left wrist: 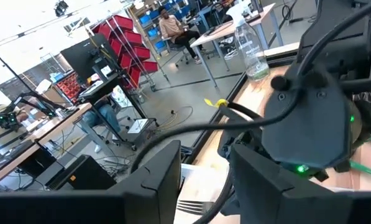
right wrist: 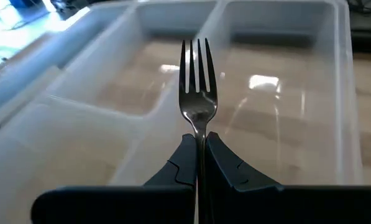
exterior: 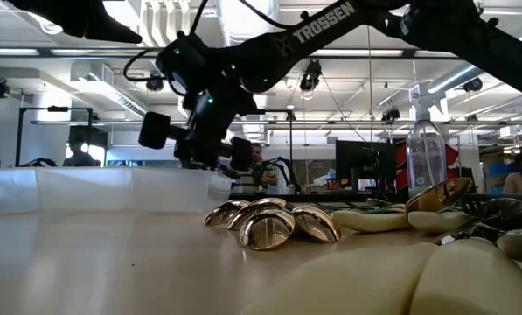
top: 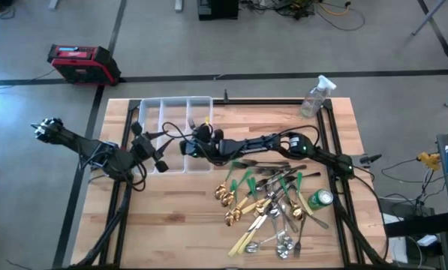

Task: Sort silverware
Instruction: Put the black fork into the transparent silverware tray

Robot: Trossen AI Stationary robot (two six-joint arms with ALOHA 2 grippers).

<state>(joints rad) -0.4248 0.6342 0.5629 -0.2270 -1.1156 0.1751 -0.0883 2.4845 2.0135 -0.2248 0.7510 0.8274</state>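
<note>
A: Poking out of the right gripper (right wrist: 199,163), a fork (right wrist: 198,84) — tines pointing away from the wrist, neck pinched between the two dark fingers, which are closed tight on it.

B: And where is it on the table?

A: Over the clear divided tray (top: 172,105) at about eleven o'clock from the table's middle. In the right wrist view the tines sit above the wall between two compartments; I cannot say which one it belongs to.

B: The rest of the silverware?

A: A loose pile (top: 272,206) toward four o'clock — gold spoons (exterior: 269,223) bowl-up, cream-handled knives nearest the low camera, green-handled pieces, silver spoons all overlapping.

B: The left gripper (top: 154,154)?

A: High over the tray's left part, just beside the right one. Its fingers (left wrist: 154,180) stand apart and I see nothing between them.

B: Anything else?

A: A green can (top: 320,199) touching the pile's three-o'clock side, a spray bottle (top: 314,96) at the one-o'clock corner, a red case (top: 82,62) on the floor.
</note>
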